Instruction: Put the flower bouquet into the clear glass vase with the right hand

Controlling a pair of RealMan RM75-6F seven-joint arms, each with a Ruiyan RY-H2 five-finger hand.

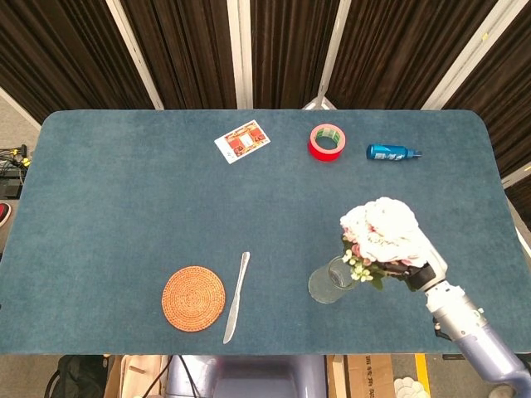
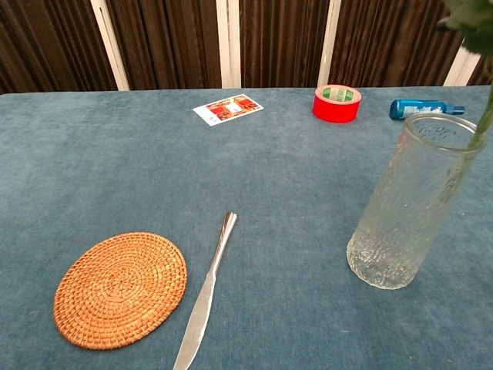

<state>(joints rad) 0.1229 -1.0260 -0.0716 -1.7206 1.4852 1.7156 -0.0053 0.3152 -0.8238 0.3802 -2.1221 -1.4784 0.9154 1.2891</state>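
My right hand [image 1: 421, 274] grips a bouquet [image 1: 380, 235] of white and pink flowers, mostly hidden beneath the blooms in the head view. The clear glass vase [image 1: 333, 280] stands upright on the blue table just left of the hand. In the chest view the vase [image 2: 412, 202] is at the right, and a green stem [image 2: 482, 122] slants down into its mouth, with leaves [image 2: 470, 14] at the top right corner. The left hand does not show in either view.
A woven round coaster [image 1: 193, 298] and a butter knife [image 1: 236, 296] lie left of the vase. At the table's far side lie a picture card [image 1: 242, 142], a red tape roll [image 1: 327, 142] and a small blue bottle [image 1: 392, 152].
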